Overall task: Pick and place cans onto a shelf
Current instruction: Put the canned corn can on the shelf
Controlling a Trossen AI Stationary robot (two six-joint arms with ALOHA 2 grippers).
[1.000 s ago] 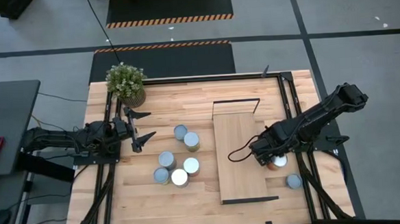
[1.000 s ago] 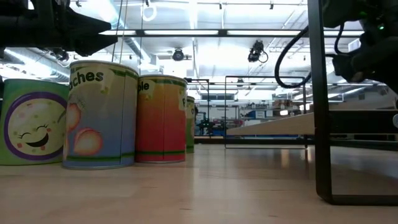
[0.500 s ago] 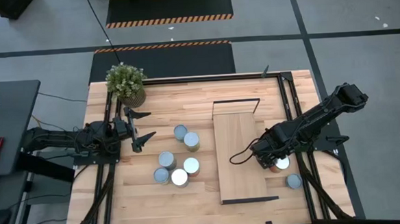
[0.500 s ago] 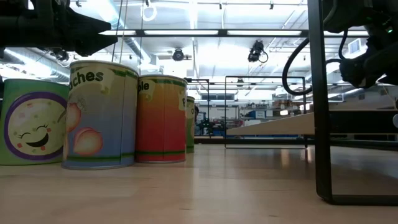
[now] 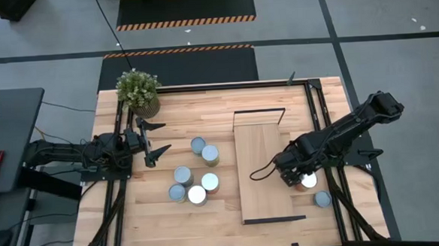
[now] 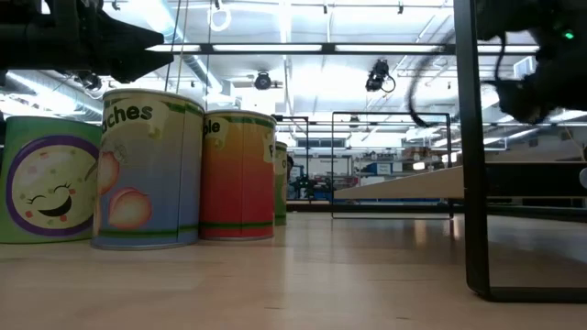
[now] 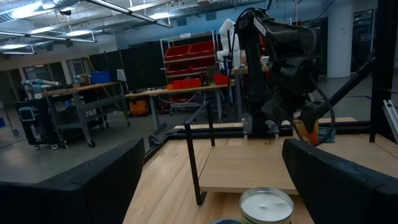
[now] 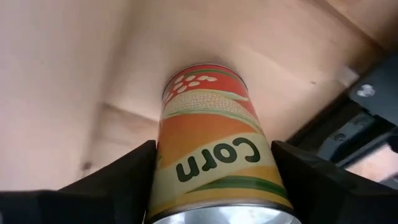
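The right tool (image 5: 303,177) sits low beside the shelf's (image 5: 262,170) right edge, its two fingers (image 8: 118,180) pressed against either side of a can labelled "Corn" (image 8: 211,158) (orange, with a picture of kernels near the far end). From above, that can's silver top (image 5: 307,180) shows just under the tool, on the counter (image 5: 172,220) between the shelf and the black rail. Another can (image 5: 323,199) stands close by, nearer the front corner.

The left tool (image 5: 154,138) waits at the counter's left side, fingers spread wide, pointing toward a cluster of six cans (image 5: 196,175) standing together in the middle. The shelf board itself carries no can. A potted plant (image 5: 139,91) stands at the back left corner.
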